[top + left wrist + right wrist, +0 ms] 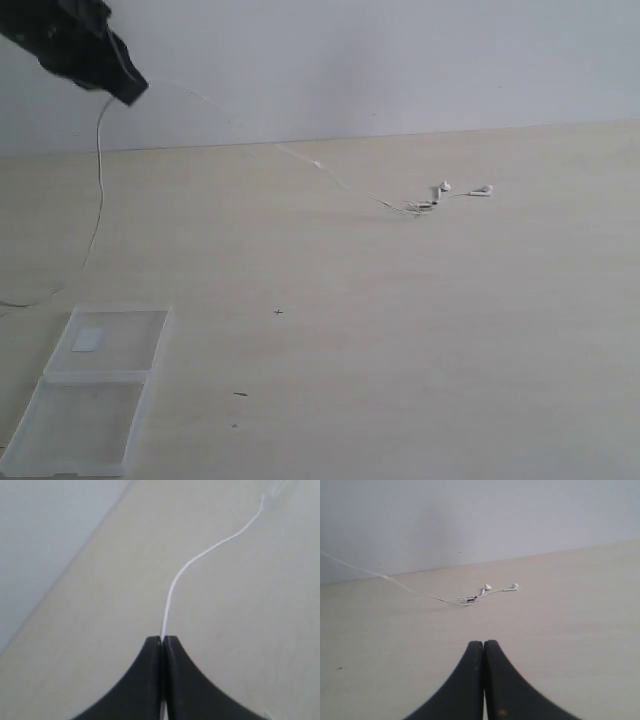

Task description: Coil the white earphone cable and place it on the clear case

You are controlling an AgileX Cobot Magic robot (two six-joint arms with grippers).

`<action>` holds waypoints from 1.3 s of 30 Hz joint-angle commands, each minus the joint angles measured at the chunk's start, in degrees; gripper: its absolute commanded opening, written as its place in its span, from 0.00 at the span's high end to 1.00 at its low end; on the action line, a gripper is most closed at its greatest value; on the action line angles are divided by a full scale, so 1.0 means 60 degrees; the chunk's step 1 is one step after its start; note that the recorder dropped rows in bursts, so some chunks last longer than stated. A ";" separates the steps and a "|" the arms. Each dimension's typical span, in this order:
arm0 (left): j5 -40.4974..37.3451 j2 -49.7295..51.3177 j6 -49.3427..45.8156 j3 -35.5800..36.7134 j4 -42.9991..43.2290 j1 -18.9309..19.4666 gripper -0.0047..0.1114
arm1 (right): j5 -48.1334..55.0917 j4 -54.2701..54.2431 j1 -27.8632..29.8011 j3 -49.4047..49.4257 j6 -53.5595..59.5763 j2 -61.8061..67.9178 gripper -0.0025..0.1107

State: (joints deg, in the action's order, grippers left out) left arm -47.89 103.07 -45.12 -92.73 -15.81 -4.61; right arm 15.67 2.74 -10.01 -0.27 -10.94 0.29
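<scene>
High at the upper left of the exterior view, my left gripper is shut on the white earphone cable. One stretch of cable hangs from it down to the table at the left edge. Another stretch runs right through the air to the two earbuds lying on the table. In the left wrist view the thin cable comes out from between the closed jaws of the left gripper. The clear case lies open and flat at the lower left. My right gripper is shut and empty, with the earbuds some way beyond it.
A pale wooden table meets a white wall at the back. A few tiny dark specks lie on the table right of the case.
</scene>
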 commanded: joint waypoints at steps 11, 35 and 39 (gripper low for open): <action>-0.0375 -0.3193 0.1385 -0.2086 0.0261 0.0007 0.96 | -0.0304 0.0023 0.0053 0.0045 0.0075 -0.0049 0.98; 0.0019 -0.6758 0.1642 -0.2222 -0.0909 0.0007 0.96 | -0.0304 0.0023 0.0053 0.0045 0.0075 -0.0049 0.98; 0.0019 -0.6996 0.1545 -0.2222 -0.1352 0.0007 0.96 | -0.0304 0.0023 0.0053 0.0045 0.0075 -0.0049 0.98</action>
State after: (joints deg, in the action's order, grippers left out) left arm -48.41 61.94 -35.74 -105.74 -21.99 -4.61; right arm 14.38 2.74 -10.01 -0.27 -10.94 0.29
